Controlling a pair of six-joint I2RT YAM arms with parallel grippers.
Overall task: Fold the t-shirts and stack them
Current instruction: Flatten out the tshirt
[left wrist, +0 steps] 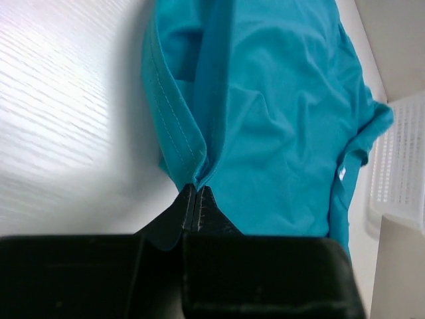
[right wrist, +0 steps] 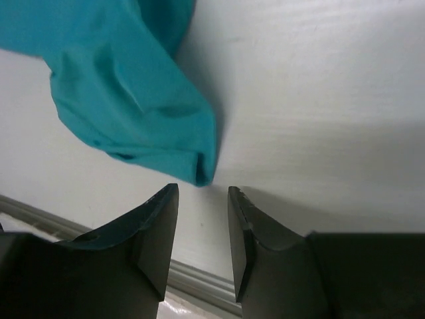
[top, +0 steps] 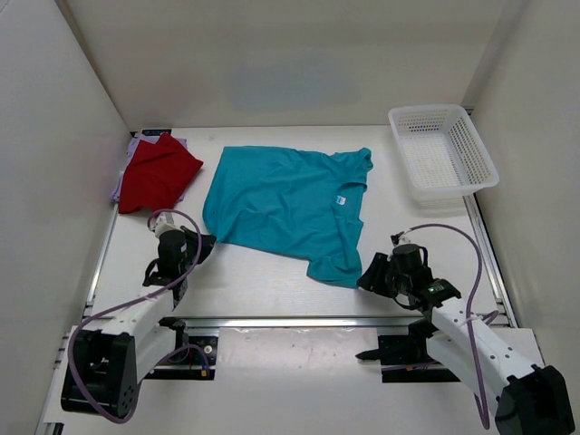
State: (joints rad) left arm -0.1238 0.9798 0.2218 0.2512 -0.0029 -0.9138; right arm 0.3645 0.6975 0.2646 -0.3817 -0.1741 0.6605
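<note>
The teal t-shirt (top: pixel 285 204) lies spread on the table's middle. The red t-shirt (top: pixel 156 172) lies folded at the back left on the lavender one (top: pixel 138 145), of which only an edge shows. My left gripper (top: pixel 205 243) is shut on the teal shirt's near left corner; in the left wrist view the hem (left wrist: pixel 179 133) bunches up into my gripper (left wrist: pixel 196 188). My right gripper (top: pixel 367 275) is open and empty. In the right wrist view my gripper (right wrist: pixel 202 189) sits just short of the shirt's near right corner (right wrist: pixel 192 159).
A white lattice basket (top: pixel 442 149) stands at the back right and shows in the left wrist view (left wrist: pixel 398 166). White walls enclose the table on three sides. A metal rail (top: pixel 299 321) runs along the near edge.
</note>
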